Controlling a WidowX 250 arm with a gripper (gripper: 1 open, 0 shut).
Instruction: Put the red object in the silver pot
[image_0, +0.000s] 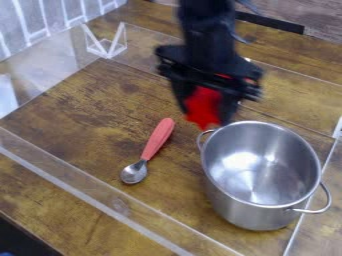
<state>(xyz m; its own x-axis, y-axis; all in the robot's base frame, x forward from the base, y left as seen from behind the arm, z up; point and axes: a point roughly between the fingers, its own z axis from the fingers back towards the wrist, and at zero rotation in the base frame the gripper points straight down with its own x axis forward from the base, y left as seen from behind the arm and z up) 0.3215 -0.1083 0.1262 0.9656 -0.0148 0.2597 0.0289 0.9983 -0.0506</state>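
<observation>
The red object (203, 105) hangs in the air between the fingers of my gripper (209, 98), which is shut on it. It hovers just above and to the left of the rim of the silver pot (262, 172). The pot stands upright at the right of the wooden table, and what shows of its inside holds nothing. My dark arm comes down from the top of the view and hides the upper part of the red object.
A metal spoon with a pinkish-red handle (148, 150) lies on the table left of the pot. A clear plastic wall (94, 205) runs along the front and left edges. A white wire stand (104, 40) sits at the back left.
</observation>
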